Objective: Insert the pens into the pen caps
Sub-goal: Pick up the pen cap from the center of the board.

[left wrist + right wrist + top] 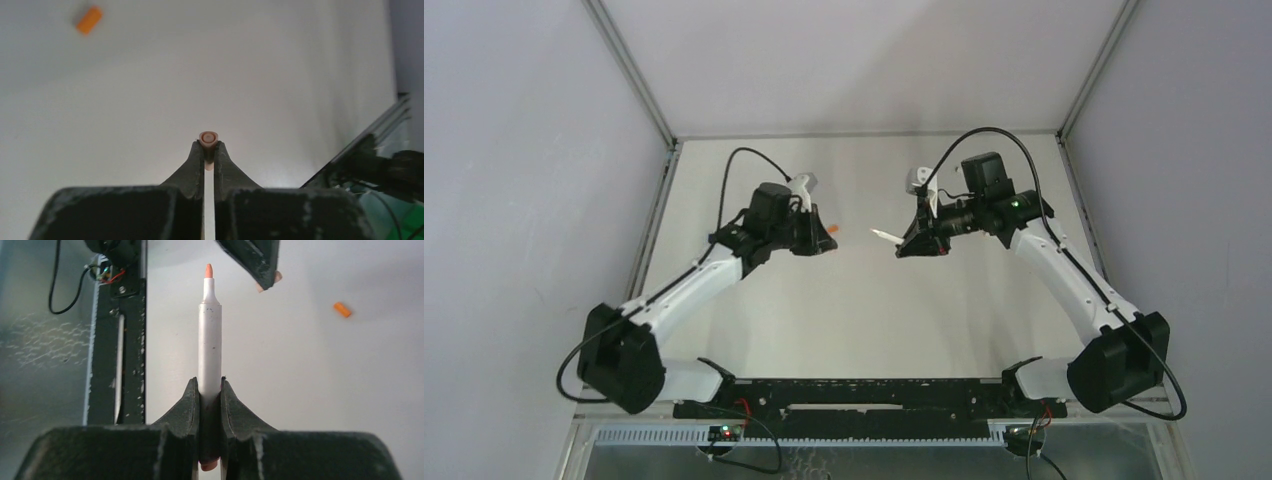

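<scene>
My right gripper (pixel 210 385) is shut on a white-barrelled pen (pixel 210 335). Its orange-pink tip points away from the wrist, and a pinkish end shows behind the jaws. My left gripper (pixel 208 146) is shut on a small pinkish pen cap (pixel 208 138), whose open mouth faces outward. From above, the left gripper (pixel 829 240) and right gripper (pixel 906 243) face each other above the table's middle, with the pen (pixel 884 235) reaching into the gap between them. In the right wrist view the left fingers (pixel 252 257) hang just right of the pen tip, apart from it.
An orange cap (pixel 89 20) lies loose on the white table (pixel 854 310); the right wrist view shows this orange cap (pixel 342 309) off to the right. The black base rail (pixel 120 340) runs along the near edge. Grey walls enclose three sides.
</scene>
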Controlling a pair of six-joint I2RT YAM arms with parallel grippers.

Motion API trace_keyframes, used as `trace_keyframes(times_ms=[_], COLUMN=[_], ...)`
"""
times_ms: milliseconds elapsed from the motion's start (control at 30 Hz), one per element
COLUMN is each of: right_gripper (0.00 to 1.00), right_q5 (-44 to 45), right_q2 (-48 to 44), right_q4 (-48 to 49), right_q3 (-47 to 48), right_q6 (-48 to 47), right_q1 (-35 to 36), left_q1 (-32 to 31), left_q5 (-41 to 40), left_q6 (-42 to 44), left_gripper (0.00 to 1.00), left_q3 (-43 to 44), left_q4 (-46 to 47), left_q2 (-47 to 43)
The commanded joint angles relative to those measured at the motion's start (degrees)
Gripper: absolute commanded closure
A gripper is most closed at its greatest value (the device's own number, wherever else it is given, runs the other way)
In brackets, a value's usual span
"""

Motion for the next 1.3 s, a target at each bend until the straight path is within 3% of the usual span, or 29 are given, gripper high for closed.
trace_keyframes(times_ms=[0,300,600,867,1267], right_gripper=[1.0,1.0,1.0,1.0,1.0], right_q5=[4.25,8.75,12.04,17.84,18.37], right_q2=[-3.57,-7.98,-13.35,-12.86,-11.8], right_q4=[20.87,31.77,43.22,50.2,54.45], right_q3=[-1.61,-2.5,-10.48,-12.93,-12.95], right_q6=[12.13,25.51,42.01,50.29,53.57], right_q1=[0.87,5.82,9.74,12.84,15.05], left_q1=[0.8,2.38,2.71,2.62,2.36], left_q5=[5.18,5.99,8.16,11.08,12.66], left_q6=[-6.44,-15.27,-29.41,-34.91,-36.09], left_gripper=[1.0,1.0,1.0,1.0,1.0], left_q3=[-5.3,-12.68,-15.43,-15.83,-16.22], left_q4=[18.04,43.18,63.83,72.13,73.82], left_q2=[-9.37,-22.01,-20.83,-19.29,-18.02])
